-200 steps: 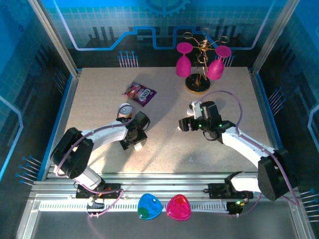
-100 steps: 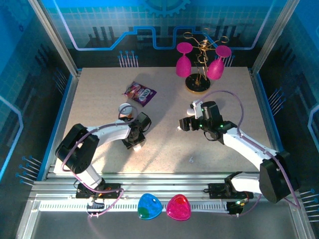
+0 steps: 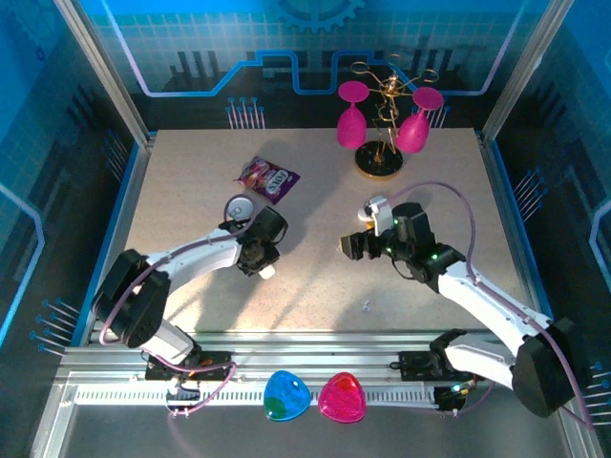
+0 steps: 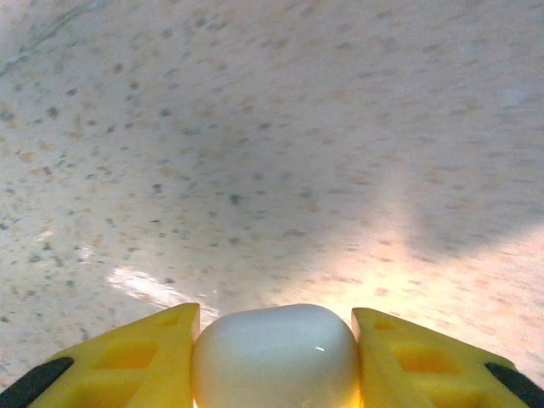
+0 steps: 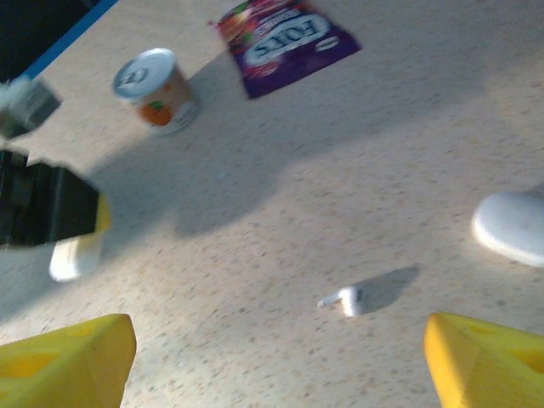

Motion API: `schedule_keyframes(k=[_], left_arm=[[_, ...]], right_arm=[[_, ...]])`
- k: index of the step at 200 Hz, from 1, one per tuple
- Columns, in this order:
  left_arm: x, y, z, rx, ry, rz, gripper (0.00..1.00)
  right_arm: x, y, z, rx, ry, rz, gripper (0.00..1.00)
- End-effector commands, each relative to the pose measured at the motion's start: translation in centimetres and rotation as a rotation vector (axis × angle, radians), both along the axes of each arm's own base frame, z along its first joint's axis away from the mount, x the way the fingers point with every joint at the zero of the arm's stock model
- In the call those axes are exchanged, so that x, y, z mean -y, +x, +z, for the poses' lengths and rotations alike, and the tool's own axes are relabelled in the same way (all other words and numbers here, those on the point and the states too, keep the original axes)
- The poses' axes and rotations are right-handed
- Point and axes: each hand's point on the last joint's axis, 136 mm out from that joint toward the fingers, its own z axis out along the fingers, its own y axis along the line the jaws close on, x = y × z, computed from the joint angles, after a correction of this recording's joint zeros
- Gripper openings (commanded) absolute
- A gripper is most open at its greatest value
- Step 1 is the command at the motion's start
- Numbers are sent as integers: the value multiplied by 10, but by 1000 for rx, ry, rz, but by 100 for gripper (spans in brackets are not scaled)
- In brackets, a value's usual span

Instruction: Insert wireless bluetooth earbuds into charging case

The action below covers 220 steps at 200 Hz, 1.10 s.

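Note:
My left gripper (image 4: 274, 344) is shut on a smooth white pebble-shaped charging case (image 4: 274, 357), which fills the gap between the yellow fingers (image 4: 127, 357) just above the table. From above, the left gripper (image 3: 261, 256) is left of centre with the case (image 3: 267, 272) at its tip. My right gripper (image 3: 351, 246) hangs open over the middle of the table. In the right wrist view one small white earbud (image 5: 347, 299) lies on the table between the wide-apart fingers (image 5: 68, 357). Another earbud (image 3: 367, 306) lies nearer the front edge.
A small can (image 3: 239, 208) and a purple snack pouch (image 3: 268, 177) lie behind the left gripper. A gold rack with pink glasses (image 3: 382, 124) stands at the back. A second white pebble shape (image 5: 512, 226) lies to the earbud's right. Blue (image 3: 286, 396) and pink (image 3: 342, 398) pieces rest on the front rail.
My left gripper has closed on the white case and shifted slightly back with it. The right gripper has risen a little and stays open.

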Motion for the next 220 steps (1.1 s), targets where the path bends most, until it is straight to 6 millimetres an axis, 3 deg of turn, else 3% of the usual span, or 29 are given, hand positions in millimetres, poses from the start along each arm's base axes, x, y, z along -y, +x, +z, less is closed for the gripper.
schedule_keyframes(k=[1, 38, 78, 120, 162, 220], left_arm=[[23, 20, 37, 130, -110, -59, 41], [48, 46, 77, 311, -274, -63, 43], [64, 56, 103, 375, -370, -62, 43], [67, 54, 117, 401, -428, -53, 43], [73, 49, 122, 408, -457, -69, 43], [72, 46, 120, 406, -457, -78, 43]], right_arm=[[-23, -14, 9, 40, 85, 84, 88], [-53, -19, 10, 46, 197, 84, 87], [-84, -13, 16, 50, 286, 50, 84], [-117, -7, 12, -12, 368, 96, 80], [-147, 0, 15, -64, 468, 155, 66], [-158, 7, 13, -101, 507, 166, 43]])
